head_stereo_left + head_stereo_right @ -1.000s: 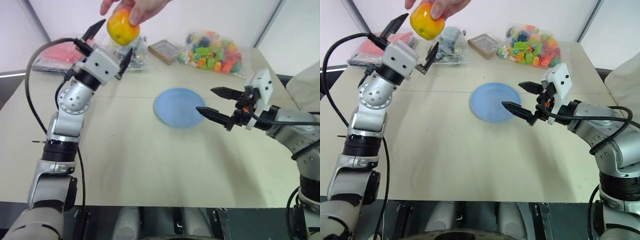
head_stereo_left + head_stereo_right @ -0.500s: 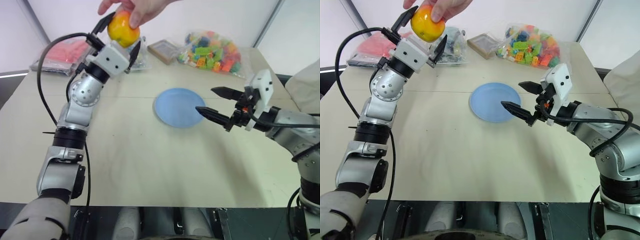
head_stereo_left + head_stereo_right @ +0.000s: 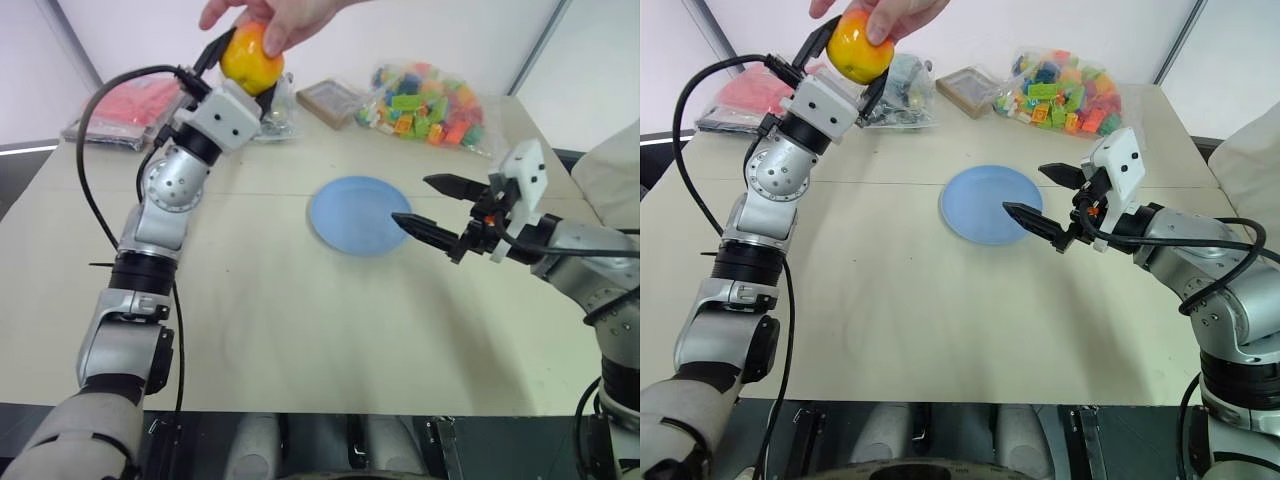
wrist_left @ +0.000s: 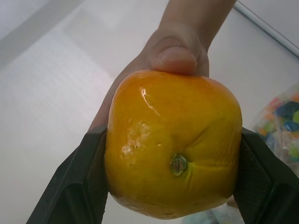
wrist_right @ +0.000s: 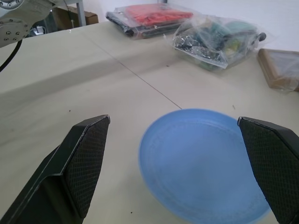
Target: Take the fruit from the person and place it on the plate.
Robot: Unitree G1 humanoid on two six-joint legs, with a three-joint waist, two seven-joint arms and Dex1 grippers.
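Above the far left part of the table (image 3: pixel 250 330), the yellow-orange fruit (image 3: pixel 251 57) is held up in the air, pinched from above by the person's hand (image 3: pixel 275 17) and clamped from either side by the left gripper (image 3: pixel 240 62). In the left wrist view the two black fingers (image 4: pixel 79 182) are seen pressed flat against opposite flanks of the fruit, with the person's thumb laid over its top, so the fruit is shared between both holders at this moment. The gripper is closed on the fruit, and the stem dimple is turned toward the wrist camera.

The light-blue plate (image 3: pixel 358 214) lies flat near the middle of the table, to the right of the fruit and nearer the robot, well below it and well apart from it. The coming carry is therefore judged to run down, rightward and back toward the robot, once the hand has let go.

The right gripper (image 3: pixel 432 207) is held just beside the plate's right edge, its fingers spread wide and empty, pointing across the plate. It is much the nearer of the two to the plate, yet the fruit sits in the left one.

A bag of coloured toy bricks (image 3: pixel 425 105) rests beyond the plate, clear of the likely path.
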